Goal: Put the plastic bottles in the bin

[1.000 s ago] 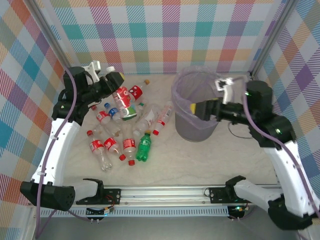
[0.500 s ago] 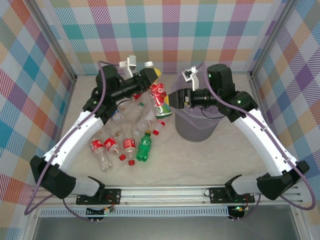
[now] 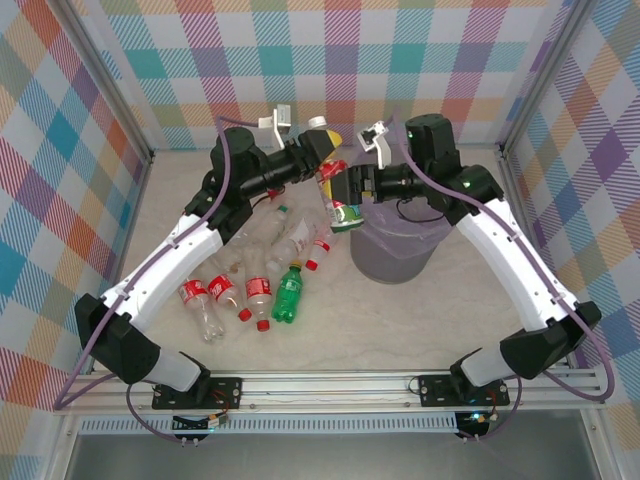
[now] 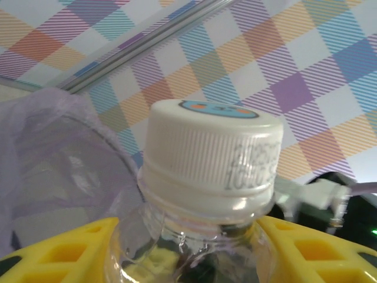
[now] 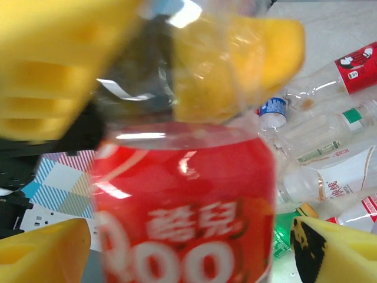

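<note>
item: red-labelled bottle [image 3: 335, 187], clear plastic, white cap, held up in the air at the left rim of the bin [image 3: 392, 258]; whether it hangs over the opening cannot be told. left gripper [image 3: 326, 148]: clamped on the neck just under the cap. the left wrist view shows the ribbed white cap [image 4: 212, 150] with a blue mark on top, yellow fingers [image 4: 65, 247] pressing either side of the neck, and the bin's lavender bag [image 4: 47, 153] to the left. right gripper [image 5: 188, 247]: jaws wide, straddling the bottle's body. the right wrist view shows the red label with white lettering close up, and a sliver of gap before the right-hand finger. loose bottles [image 3: 250, 270]: lying on the table left of the bin, one of them a green bottle [image 3: 288, 293]; the top view gives their whole spread, the right wrist view just a few of them [image 5: 330, 135] behind the held one.
</note>
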Controlling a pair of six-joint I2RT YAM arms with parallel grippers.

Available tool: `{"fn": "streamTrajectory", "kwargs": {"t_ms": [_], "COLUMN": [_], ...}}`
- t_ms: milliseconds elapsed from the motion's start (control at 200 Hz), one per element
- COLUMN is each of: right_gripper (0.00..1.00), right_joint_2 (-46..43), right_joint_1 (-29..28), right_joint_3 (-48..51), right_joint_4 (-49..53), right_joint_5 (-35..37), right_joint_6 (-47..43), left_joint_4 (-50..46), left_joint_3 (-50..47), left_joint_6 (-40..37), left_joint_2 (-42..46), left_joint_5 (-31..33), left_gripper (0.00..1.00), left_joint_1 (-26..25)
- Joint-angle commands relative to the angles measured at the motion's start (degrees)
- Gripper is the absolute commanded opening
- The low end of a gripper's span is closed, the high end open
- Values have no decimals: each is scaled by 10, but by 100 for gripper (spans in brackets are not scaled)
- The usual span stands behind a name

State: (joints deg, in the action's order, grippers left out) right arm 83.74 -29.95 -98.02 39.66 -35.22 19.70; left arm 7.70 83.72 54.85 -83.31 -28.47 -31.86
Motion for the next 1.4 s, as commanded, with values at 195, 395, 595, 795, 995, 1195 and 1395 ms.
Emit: {"fn": "streamTrajectory", "kwargs": {"t_ms": [195, 395, 595, 795, 995, 1195, 1395], "right_gripper": [71, 60, 59, 57, 54, 49, 48], "right_joint_2": [-6, -15, -42, -87, -108, -112, -105], "right_joint_1": [15, 33, 116, 228, 273, 276, 275], "right_joint_3": [-16, -20, -7, 12, 44, 119, 179], "right_joint_4": [-17, -22, -29, -7, 20, -54, -113], "right_joint_5": [-8, -6, -25, -43, 56, 62, 51], "right_joint_6": [-11, -10, -9, -24, -88, -126, -161], "left_joint_4": [73, 107, 31, 66, 121, 197, 181], "left_joint_3": [15, 5, -31, -141, -173, -208, -207], "left_joint_6": [15, 14, -7, 42, 44, 89, 71], "left_joint_2": [-13, 4, 87, 73, -1, -50, -68], "left_joint_5": [-15, -34, -9, 19, 25, 32, 44], "left_gripper": [54, 100, 100, 84, 64, 50, 44], "left_joint_1": [-3, 26, 97, 87, 26, 7, -10]}}
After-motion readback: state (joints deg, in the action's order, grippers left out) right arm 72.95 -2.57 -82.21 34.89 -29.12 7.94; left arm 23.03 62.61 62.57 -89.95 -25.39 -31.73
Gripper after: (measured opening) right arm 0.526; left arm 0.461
